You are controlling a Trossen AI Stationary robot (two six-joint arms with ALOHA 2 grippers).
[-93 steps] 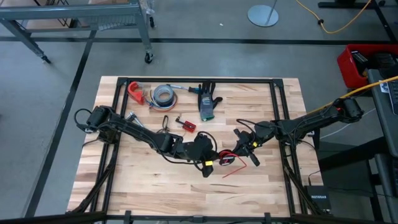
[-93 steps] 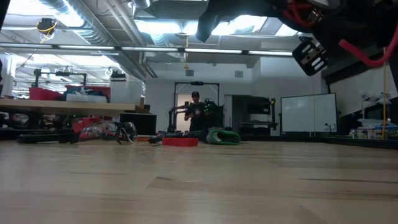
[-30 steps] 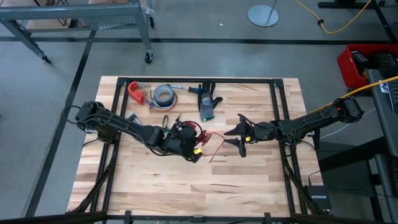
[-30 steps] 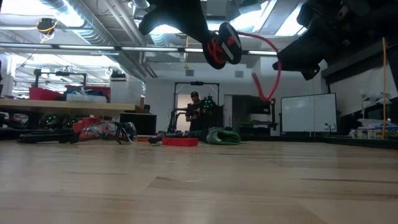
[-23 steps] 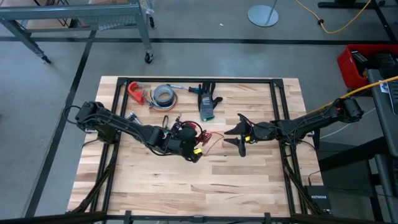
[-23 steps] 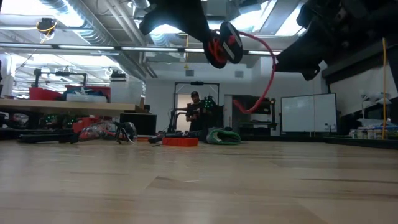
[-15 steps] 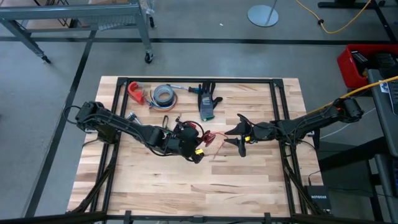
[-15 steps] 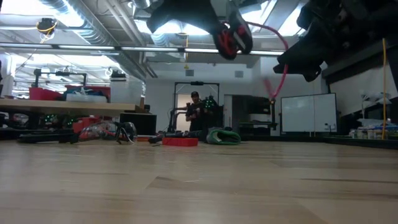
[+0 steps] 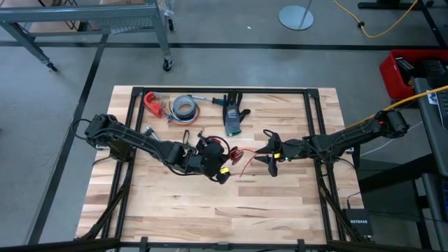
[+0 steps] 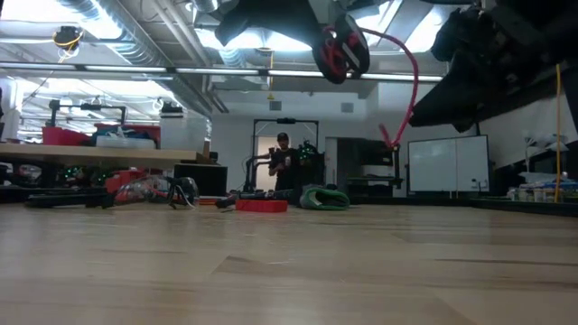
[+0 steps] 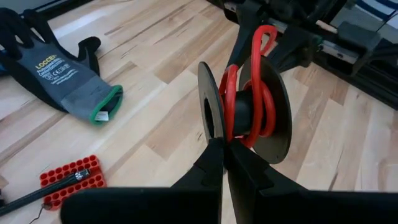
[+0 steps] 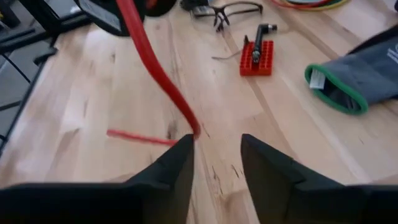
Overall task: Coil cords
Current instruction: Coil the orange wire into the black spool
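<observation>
A black spool (image 11: 245,109) with red cord (image 11: 264,115) wound round its hub hangs above the middle of the table (image 9: 210,148), with my left gripper (image 11: 222,152) shut on it. The cord's loose length (image 10: 411,81) leaves the spool and runs toward my right gripper (image 12: 214,155). It bends at the tip of one finger (image 12: 180,162). Its free end (image 12: 134,135) hangs in the air. My right gripper (image 9: 269,152) stands open just right of the spool, and nothing lies between its fingers. My left gripper pinches the spool between its two fingers at the rim of one disc (image 11: 210,134), on the side nearest the wrist. The spool is clear of the table, its discs upright. My right gripper: whether the finger beside the cord's bend (image 12: 194,127) touches it, I cannot tell.
A grey glove with a green cuff (image 9: 232,119) lies at the far middle, with a grey tape roll (image 9: 185,106) and an orange clamp (image 9: 152,103) to its left. A red block with a black plug (image 12: 256,56) and glasses (image 12: 233,11) lie near the spool. A person (image 10: 284,162) stands far behind.
My left gripper has shifted slightly up and toward the table's left edge with the spool. The cord's loose length has swung about in the air. My right gripper has moved a little toward the spool.
</observation>
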